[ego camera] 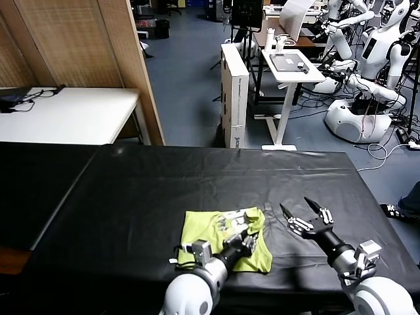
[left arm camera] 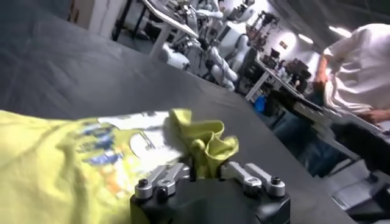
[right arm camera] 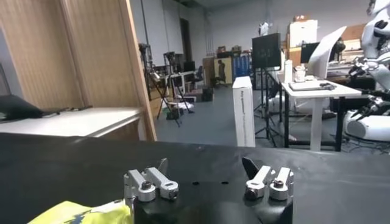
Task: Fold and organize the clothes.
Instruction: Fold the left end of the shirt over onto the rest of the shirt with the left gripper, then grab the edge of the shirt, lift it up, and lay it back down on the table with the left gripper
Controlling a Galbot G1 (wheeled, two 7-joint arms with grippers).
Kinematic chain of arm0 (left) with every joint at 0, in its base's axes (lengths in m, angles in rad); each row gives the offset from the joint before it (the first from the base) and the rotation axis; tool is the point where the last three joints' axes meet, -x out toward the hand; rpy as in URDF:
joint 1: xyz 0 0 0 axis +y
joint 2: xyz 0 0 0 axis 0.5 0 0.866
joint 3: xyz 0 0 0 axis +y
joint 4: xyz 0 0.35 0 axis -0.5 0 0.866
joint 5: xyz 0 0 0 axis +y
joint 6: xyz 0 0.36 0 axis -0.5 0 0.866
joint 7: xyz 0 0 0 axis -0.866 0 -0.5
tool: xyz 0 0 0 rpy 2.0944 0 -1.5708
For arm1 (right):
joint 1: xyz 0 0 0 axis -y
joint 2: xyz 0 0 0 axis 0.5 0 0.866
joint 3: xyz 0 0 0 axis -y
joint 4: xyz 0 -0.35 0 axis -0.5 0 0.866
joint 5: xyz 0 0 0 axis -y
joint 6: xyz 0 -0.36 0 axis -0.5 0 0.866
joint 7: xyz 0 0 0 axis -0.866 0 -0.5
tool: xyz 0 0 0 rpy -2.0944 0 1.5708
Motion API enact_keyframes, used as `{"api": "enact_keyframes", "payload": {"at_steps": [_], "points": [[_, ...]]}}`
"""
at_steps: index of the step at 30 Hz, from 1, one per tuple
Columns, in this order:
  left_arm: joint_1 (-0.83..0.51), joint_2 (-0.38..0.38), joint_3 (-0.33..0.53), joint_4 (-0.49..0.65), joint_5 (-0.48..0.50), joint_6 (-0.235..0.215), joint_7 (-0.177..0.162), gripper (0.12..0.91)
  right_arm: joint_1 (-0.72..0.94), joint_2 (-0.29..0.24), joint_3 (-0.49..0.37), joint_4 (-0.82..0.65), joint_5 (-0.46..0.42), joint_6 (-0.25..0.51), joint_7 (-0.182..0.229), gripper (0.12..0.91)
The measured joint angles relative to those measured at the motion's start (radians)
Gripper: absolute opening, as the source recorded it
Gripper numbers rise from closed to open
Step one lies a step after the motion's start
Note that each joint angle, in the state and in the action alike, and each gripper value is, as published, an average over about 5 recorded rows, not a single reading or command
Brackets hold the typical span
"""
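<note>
Left gripper point(ego camera: 248, 241) is clamped on a bunched edge of the lime T-shirt point(ego camera: 216, 233), which lies crumpled in the lower centre of the head frame on the black desk point(ego camera: 131, 197), its white print point(left arm camera: 131, 137) facing up. The pinch takes only a small ruffle of cloth (seen in the left wrist view), so I judge that a pull may slip it out or drag the whole shirt and crease it more. Right gripper point(ego camera: 307, 213), just right of the shirt, has its fingers apart and holds nothing.
</note>
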Motion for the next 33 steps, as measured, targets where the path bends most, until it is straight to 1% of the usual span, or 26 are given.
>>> {"api": "enact_keyframes", "payload": {"at_steps": [4, 8, 11, 15, 20, 24, 26, 27, 30, 31, 33], "points": [[0.021, 0.001, -0.022, 0.011, 0.022, -0.008, 0.0, 0.907, 0.032, 0.015, -0.013, -0.032, 0.109, -0.038, 0.028, 0.907], [0.033, -0.002, -0.03, 0.017, 0.034, -0.009, 0.0, 0.907, 0.065, 0.035, -0.031, -0.062, 0.192, -0.056, 0.031, 0.9], [0.039, -0.001, -0.035, 0.019, 0.039, -0.01, 0.0, 0.907, 0.089, 0.051, -0.046, -0.086, 0.234, -0.064, 0.03, 0.857], [0.045, -0.001, -0.039, 0.019, 0.043, -0.01, 0.0, 0.907, 0.114, 0.074, -0.066, -0.12, 0.25, -0.066, 0.028, 0.784], [0.053, -0.002, -0.044, 0.019, 0.05, -0.01, 0.0, 0.907, 0.131, 0.092, -0.085, -0.154, 0.247, -0.063, 0.019, 0.748], [0.06, -0.002, -0.05, 0.019, 0.055, -0.01, 0.0, 0.907, 0.133, 0.104, -0.092, -0.178, 0.234, -0.058, 0.002, 0.725], [0.064, -0.002, -0.053, 0.019, 0.057, -0.01, 0.0, 0.907, 0.131, 0.107, -0.094, -0.187, 0.23, -0.056, -0.006, 0.683], [0.066, -0.002, -0.055, 0.019, 0.059, -0.01, 0.0, 0.907, 0.13, 0.108, -0.094, -0.19, 0.229, -0.054, -0.01, 0.645], [0.07, -0.002, -0.057, 0.019, 0.063, -0.01, 0.0, 0.907, 0.13, 0.109, -0.094, -0.197, 0.223, -0.044, -0.015, 0.478], [0.07, -0.002, -0.057, 0.019, 0.064, -0.01, 0.0, 0.907, 0.131, 0.11, -0.095, -0.198, 0.222, -0.04, -0.015, 0.402], [0.071, -0.004, -0.057, 0.019, 0.067, -0.01, 0.0, 0.907, 0.135, 0.11, -0.095, -0.199, 0.221, -0.035, -0.014, 0.289]]}}
